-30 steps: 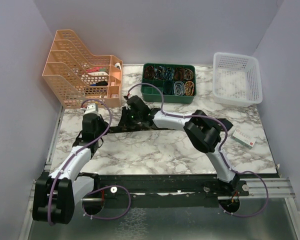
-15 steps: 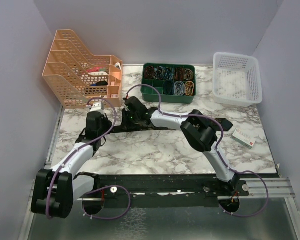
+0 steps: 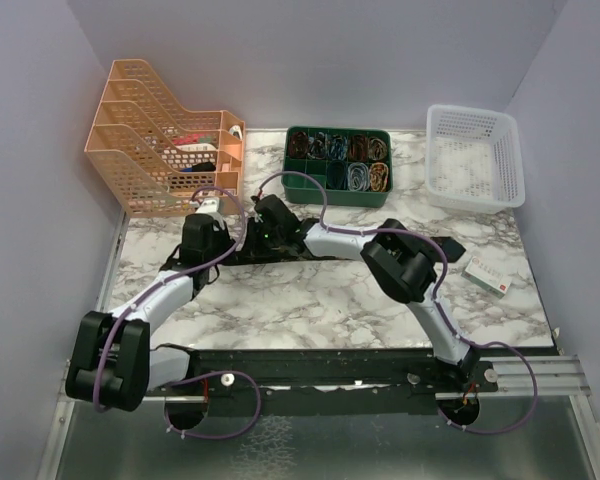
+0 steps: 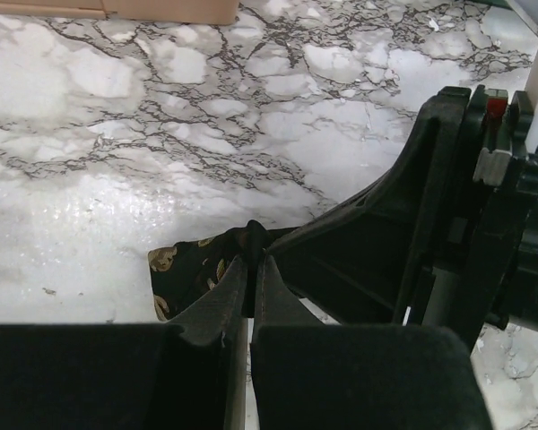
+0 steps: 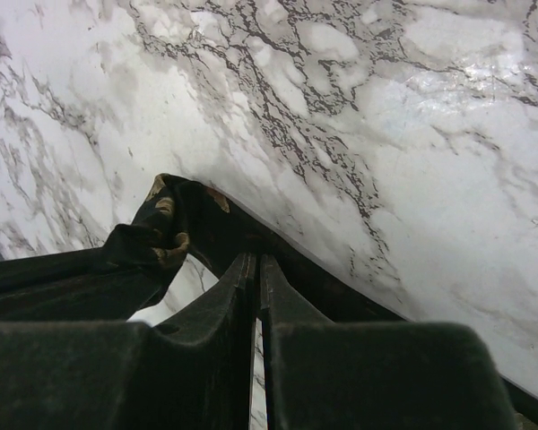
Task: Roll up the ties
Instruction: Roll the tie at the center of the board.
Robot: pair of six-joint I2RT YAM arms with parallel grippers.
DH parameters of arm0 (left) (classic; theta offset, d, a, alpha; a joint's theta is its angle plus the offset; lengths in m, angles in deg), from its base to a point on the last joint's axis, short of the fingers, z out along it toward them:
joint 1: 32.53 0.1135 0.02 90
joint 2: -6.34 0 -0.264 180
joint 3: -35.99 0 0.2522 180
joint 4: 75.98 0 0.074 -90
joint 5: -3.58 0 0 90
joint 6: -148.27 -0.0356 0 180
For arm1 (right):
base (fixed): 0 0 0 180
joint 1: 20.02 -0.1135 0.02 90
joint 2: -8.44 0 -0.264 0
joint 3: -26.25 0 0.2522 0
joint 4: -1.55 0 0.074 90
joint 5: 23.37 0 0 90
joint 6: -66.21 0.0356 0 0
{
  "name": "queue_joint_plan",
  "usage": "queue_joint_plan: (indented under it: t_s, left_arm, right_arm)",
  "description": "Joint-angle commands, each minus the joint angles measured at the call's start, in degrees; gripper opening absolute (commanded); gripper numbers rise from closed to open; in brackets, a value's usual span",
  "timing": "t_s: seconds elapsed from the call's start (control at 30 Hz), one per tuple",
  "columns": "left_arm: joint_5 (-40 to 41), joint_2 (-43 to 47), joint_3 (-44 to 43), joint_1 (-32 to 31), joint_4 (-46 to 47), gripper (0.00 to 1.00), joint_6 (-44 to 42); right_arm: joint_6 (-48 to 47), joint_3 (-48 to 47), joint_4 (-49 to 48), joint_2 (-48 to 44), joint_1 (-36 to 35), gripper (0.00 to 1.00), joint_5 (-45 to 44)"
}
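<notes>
The black tie with tan-gold flecks point(image 3: 298, 257) lies in a long strip across the marble table, under my right arm. My left gripper point(image 3: 220, 250) is shut on the tie's flecked end point(image 4: 190, 270), its fingertips point(image 4: 236, 273) pinching the fabric just above the table. My right gripper point(image 3: 252, 240) is shut on the tie close beside it. In the right wrist view a bunched fold of the tie point(image 5: 169, 219) sits just ahead of the right gripper point(image 5: 255, 262). The right gripper's black body point(image 4: 466, 206) fills the right of the left wrist view.
An orange file rack point(image 3: 160, 140) stands at the back left. A green compartment tray point(image 3: 337, 188) of coiled bands sits at the back centre, a white basket point(image 3: 475, 190) at the back right. A small box point(image 3: 488, 275) lies at the right edge.
My left gripper has moved right and away from me, closing in on the right gripper with the tie end. The right gripper has barely moved.
</notes>
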Motion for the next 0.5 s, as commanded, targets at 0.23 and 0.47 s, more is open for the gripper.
queue_joint_plan:
  t_s: [0.23,0.47]
  left_arm:
    - [-1.58,-4.81,-5.10,-0.71,-6.01,0.03,-3.32]
    - [-4.73,-5.28,-5.54,-1.53,-6.02,0.05,-5.12]
  right_arm:
    - [3.36,7.16,-5.68,-6.44,0.75,0.17,0.98]
    - [4.00,10.28,-7.16,-9.86,1.50,0.19,0.57]
